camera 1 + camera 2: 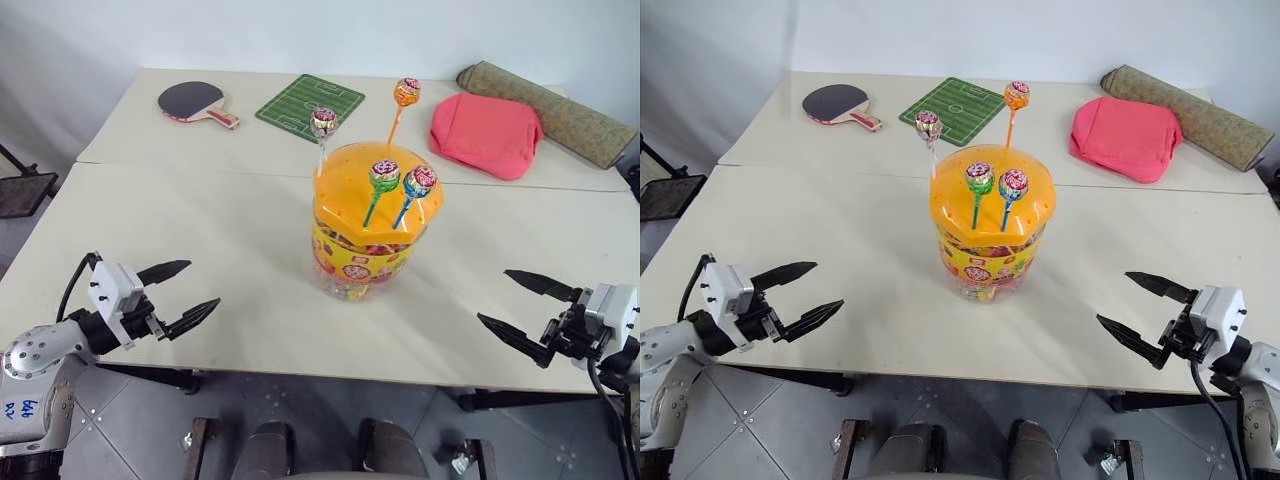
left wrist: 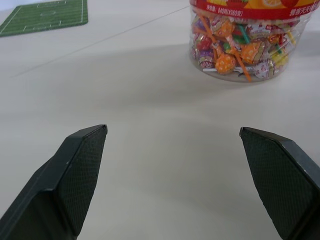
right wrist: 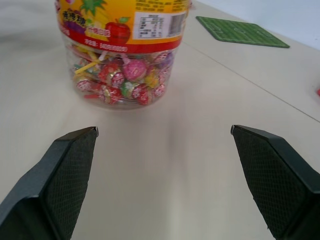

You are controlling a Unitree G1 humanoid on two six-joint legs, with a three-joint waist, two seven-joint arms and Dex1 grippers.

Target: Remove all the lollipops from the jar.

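Both grippers, left (image 1: pixel 183 292) and right (image 1: pixel 520 303), hang over the near tabletop (image 1: pixel 240 270) edge with jaws spread and empty. At mid-table, well apart from both, the jar (image 1: pixel 372 225) carries all four lollipops (image 1: pixel 384 176) upright in its orange lid (image 1: pixel 345 200); by that, nothing is out yet. From the left wrist, wrapped candies (image 2: pixel 235 47) crowd the clear base. From the right wrist, the same heap lies under the yellow label (image 3: pixel 125 22).

head stereo pair looking down over table (image 1: pixel 200 220), wrist cameras low, close, both facing jar (image 2: pixel 240 45)
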